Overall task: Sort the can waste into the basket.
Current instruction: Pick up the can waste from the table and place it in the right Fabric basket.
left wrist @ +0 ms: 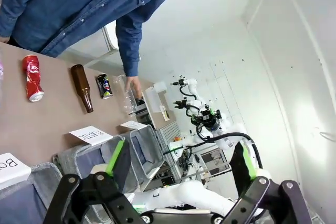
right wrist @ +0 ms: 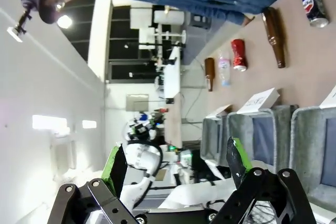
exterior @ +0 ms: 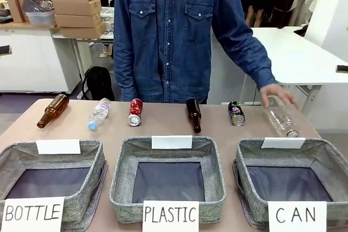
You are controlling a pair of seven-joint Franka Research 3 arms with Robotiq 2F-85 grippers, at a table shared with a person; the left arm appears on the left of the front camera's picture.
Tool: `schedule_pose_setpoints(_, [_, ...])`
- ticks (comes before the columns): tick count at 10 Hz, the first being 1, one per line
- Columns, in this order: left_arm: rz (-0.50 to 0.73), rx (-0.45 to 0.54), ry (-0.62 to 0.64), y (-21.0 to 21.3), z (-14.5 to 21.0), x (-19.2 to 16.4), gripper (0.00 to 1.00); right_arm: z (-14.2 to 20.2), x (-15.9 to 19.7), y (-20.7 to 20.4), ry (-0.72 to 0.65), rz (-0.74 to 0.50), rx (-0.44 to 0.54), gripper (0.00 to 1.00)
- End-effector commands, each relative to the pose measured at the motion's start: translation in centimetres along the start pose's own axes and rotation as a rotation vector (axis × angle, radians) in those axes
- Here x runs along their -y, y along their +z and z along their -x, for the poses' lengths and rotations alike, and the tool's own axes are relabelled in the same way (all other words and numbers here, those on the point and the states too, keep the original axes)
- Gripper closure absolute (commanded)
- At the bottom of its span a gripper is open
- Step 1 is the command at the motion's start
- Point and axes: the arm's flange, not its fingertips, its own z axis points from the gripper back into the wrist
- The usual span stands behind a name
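Two pieces, the red can (exterior: 135,112) and the dark can (exterior: 236,113), lie unsorted beyond the basket (exterior: 330,158), as the left gripper (left wrist: 181,156) and right gripper (right wrist: 176,156) hang released, empty.

Bright, even indoor light; wrist views warped at edges.

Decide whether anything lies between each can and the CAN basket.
Dark can: only bare table before the CAN basket. Red can: the middle brown bottle and the PLASTIC basket corner lie along its straight path across the table.
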Motion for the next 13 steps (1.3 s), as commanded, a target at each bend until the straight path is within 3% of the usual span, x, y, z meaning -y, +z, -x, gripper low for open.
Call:
schedule_pose_setpoints(1, [0.019,0.007,-0.017,-0.1,-0.1,0.1,0.00,0.4,-1.0,-1.5,0.209,0.153,0.032,0.00])
schedule_pose_setpoints(2, [0.019,0.007,-0.017,-0.1,-0.1,0.1,0.00,0.4,-1.4,-1.2,0.299,0.033,-0.102,0.00])
schedule_pose_setpoints(3, [0.019,0.007,-0.017,-0.1,-0.1,0.1,0.00,0.1,-0.8,0.1,0.251,-0.100,-0.220,0.00])
schedule_pose_setpoints(4, [0.019,0.007,-0.017,-0.1,-0.1,0.1,0.00,-0.2,0.0,0.6,0.160,-0.033,-0.199,0.00])
schedule_pose_setpoints(8, [0.019,0.007,-0.017,-0.1,-0.1,0.1,0.00,0.8,0.8,1.8,0.191,-0.030,-0.202,0.00])
schedule_pose_setpoints(10, [0.019,0.007,-0.017,-0.1,-0.1,0.1,0.00,0.1,0.7,0.6,0.166,0.048,-0.169,0.00])
schedule_pose_setpoints(12, [0.019,0.007,-0.017,-0.1,-0.1,0.1,0.00,-0.9,0.8,-1.2,0.128,0.229,-0.063,0.00])
schedule_pose_setpoints(13, [0.019,0.007,-0.017,-0.1,-0.1,0.1,0.00,-1.1,0.6,-2.0,0.198,0.172,-0.199,0.00])
